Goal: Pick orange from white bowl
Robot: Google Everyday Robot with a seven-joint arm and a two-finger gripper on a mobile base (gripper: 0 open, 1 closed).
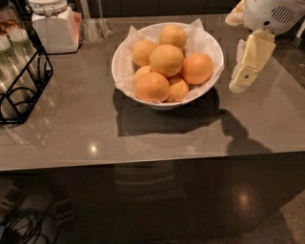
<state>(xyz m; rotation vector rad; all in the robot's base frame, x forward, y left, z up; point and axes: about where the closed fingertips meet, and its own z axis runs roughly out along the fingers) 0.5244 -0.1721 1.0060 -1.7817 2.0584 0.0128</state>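
Observation:
The white bowl (120,76), lined with crinkled white paper, stands on the grey table at centre back and holds a pile of several round fruits. The orange (198,68), deeper reddish-orange than the others, lies at the right side of the pile against the bowl's rim. Paler yellow-orange fruits fill the rest. My gripper (238,85) hangs down from the white arm head (271,14) at the upper right. It is just right of the bowl's rim, beside the orange, and holds nothing.
A white lidded jar (53,26) and a clear glass item (93,24) stand at the back left. A black wire rack (21,90) with glass bottles is at the left edge. The table's front edge (143,162) runs across the middle. Cables (28,228) lie on the floor.

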